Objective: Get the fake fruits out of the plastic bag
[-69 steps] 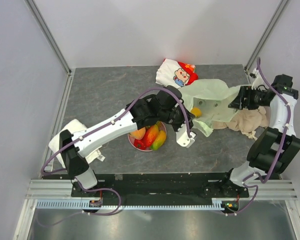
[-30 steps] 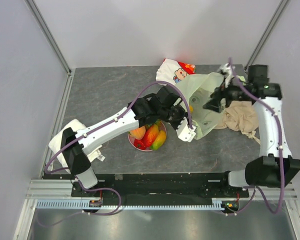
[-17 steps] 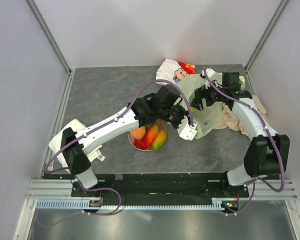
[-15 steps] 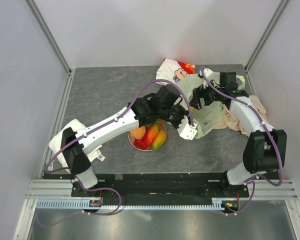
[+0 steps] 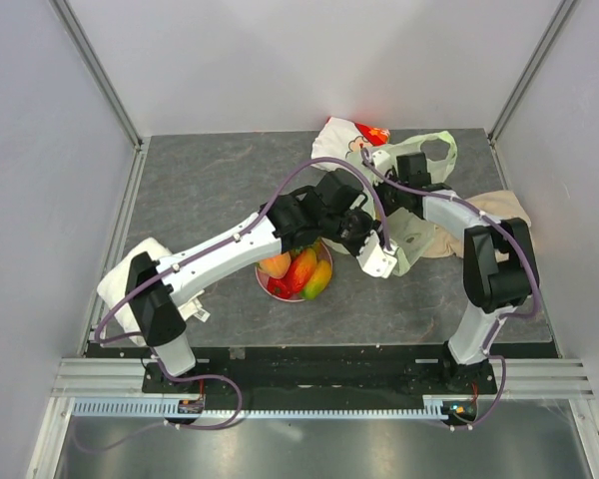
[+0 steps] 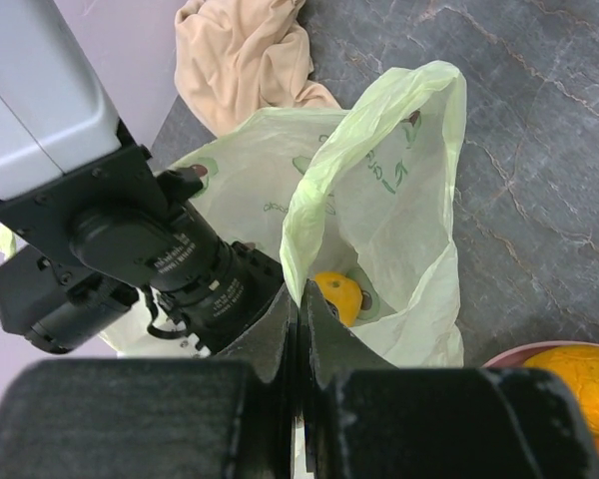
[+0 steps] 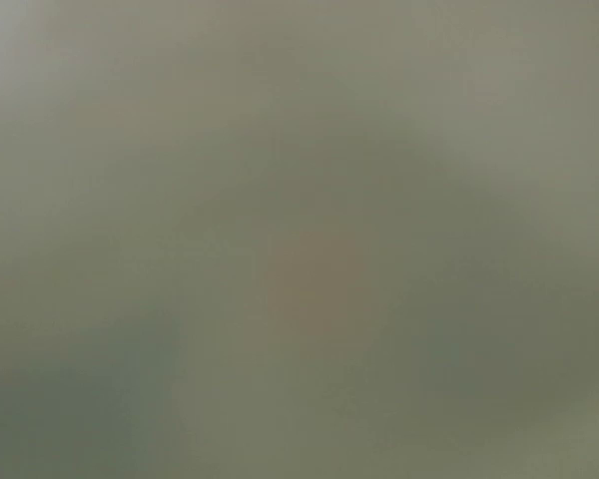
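Grey stone-pattern table (image 5: 210,190), white walls on three sides.

**Change.** Over the last two seconds the right arm swings from the far-right edge to the centre. The right gripper (image 5: 387,195) now sits at the mouth of the bag (image 6: 399,200). Its wrist view is a uniform green-grey blur, consistent with film against the camera. Whether this claw is spread or pressed together cannot be told. The bag, spread flat to the right two seconds ago, is now gathered, with one handle loop raised at the far side. The left gripper (image 6: 300,299) holds its position, claw pressed together, pinching the near rim of the bag and keeping it lifted.

**Task status.** One orange fruit (image 6: 337,296) lies inside the bag, just beyond the left fingertips. Other fruits (image 5: 301,271) lie on the plate (image 6: 509,351), left of the bag. Judgement: the reach for the only fruit visible in the bag is under way, and the held rim keeps the mouth open.

**Writing.** White lettering on the lens (image 6: 170,264) of the right wrist camera is too small to read. Green print on the bag is illegible. The pouch (image 5: 351,140) shows a cartoon figure and no readable text. The cloth (image 5: 499,215) is plain.
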`<action>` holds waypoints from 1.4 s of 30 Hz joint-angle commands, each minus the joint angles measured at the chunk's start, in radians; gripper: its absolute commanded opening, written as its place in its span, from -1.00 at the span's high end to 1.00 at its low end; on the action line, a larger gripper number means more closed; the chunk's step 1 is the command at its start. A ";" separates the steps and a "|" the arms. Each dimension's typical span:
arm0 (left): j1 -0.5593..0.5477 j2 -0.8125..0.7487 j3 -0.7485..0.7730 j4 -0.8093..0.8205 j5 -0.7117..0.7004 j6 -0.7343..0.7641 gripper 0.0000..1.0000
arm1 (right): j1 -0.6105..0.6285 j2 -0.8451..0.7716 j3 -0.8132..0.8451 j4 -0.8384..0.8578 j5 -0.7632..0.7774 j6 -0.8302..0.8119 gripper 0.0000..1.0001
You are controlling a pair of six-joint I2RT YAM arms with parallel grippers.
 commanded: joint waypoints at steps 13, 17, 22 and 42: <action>0.006 0.039 0.052 0.024 -0.034 -0.039 0.97 | 0.041 0.068 0.051 0.004 0.121 -0.035 -0.29; 0.011 0.050 0.059 0.041 -0.051 -0.048 0.97 | 0.040 -0.024 0.065 -0.022 0.111 -0.042 0.01; 0.046 0.082 0.091 0.097 -0.082 -0.135 0.97 | -0.005 -0.168 0.123 -0.181 0.035 -0.081 0.11; 0.124 -0.271 0.133 0.042 -0.226 -0.655 -0.99 | 0.085 -0.529 0.457 -0.664 0.027 -0.131 0.09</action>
